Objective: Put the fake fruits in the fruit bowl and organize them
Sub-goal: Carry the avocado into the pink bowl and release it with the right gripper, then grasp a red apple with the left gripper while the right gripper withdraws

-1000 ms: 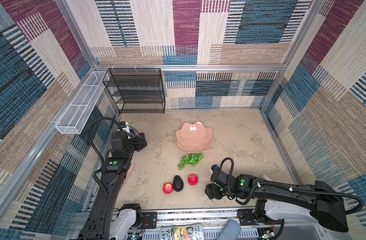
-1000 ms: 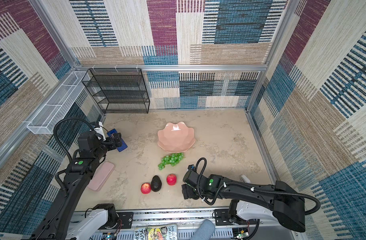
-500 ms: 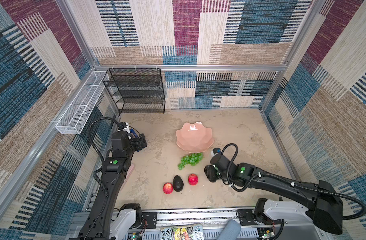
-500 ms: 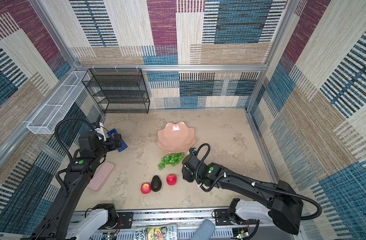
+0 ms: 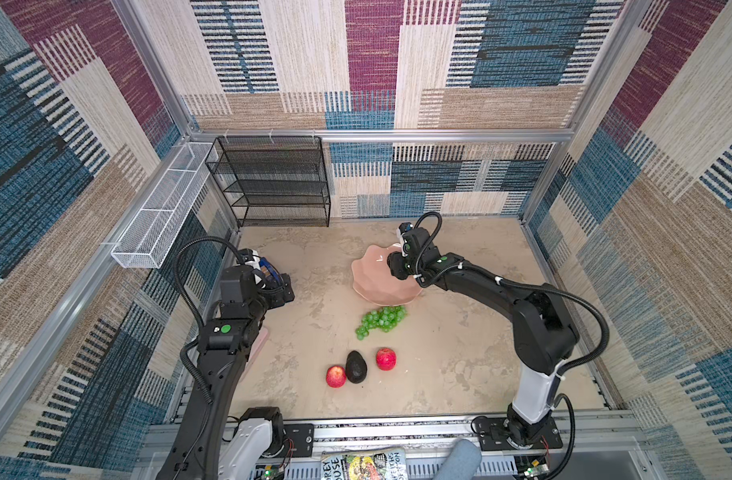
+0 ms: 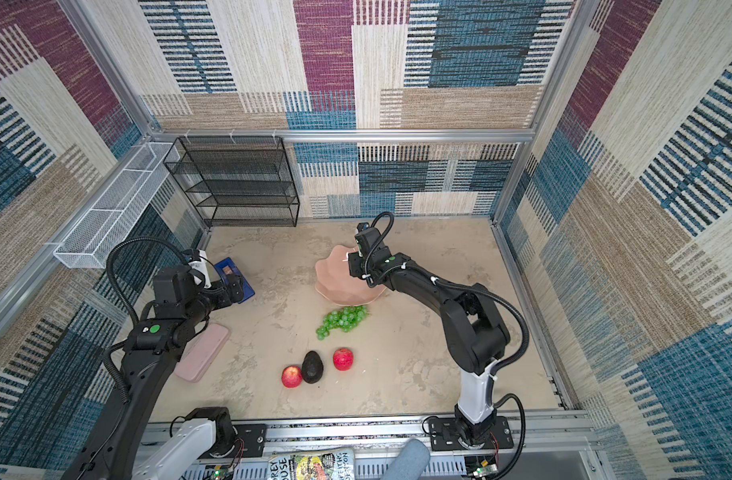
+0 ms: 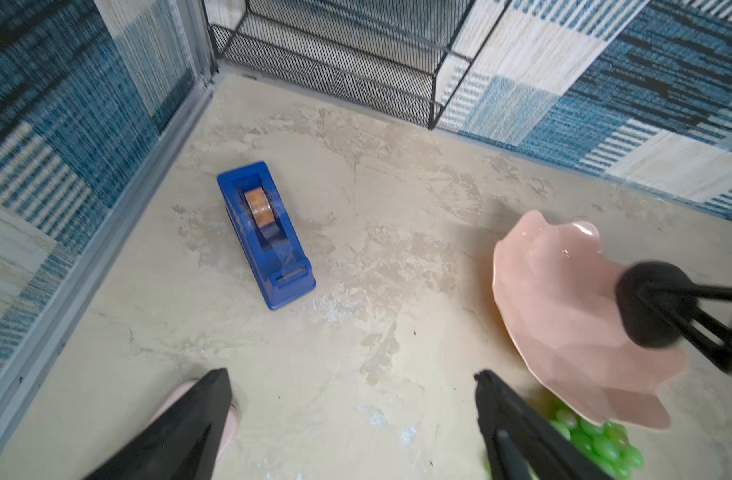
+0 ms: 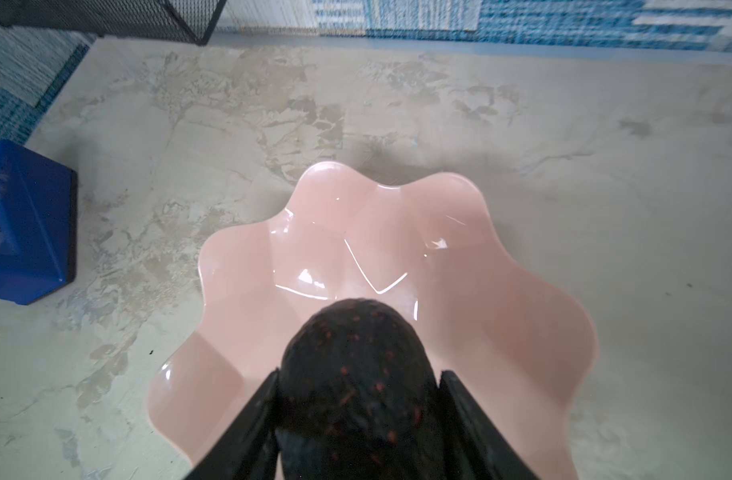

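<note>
The pink scalloped fruit bowl [image 5: 370, 282] [image 8: 356, 232] stands mid-table with nothing resting in it. My right gripper [image 8: 360, 374] [image 5: 397, 270] hangs over it, shut on a blackish avocado [image 8: 356, 365] [image 7: 651, 307]. On the table in front of the bowl lie the green grapes [image 5: 381, 320] [image 6: 342, 319]. Nearer the front edge a second avocado [image 5: 356, 366] sits between two red apples [image 5: 335, 376] [image 5: 386, 358]. My left gripper [image 7: 352, 374] [image 6: 235, 291] hovers open and empty at the left.
A blue tape dispenser [image 7: 264, 232] [image 6: 231, 274] sits just beyond the left gripper. A flat pink piece [image 6: 202, 353] lies under the left arm. A black mesh rack [image 5: 273, 183] stands at the back left, and a white wire basket [image 5: 160, 208] hangs on the left wall.
My right gripper closed on the avocado near the front of the table, then travelled back and up until it was over the bowl. The left arm has barely moved.
</note>
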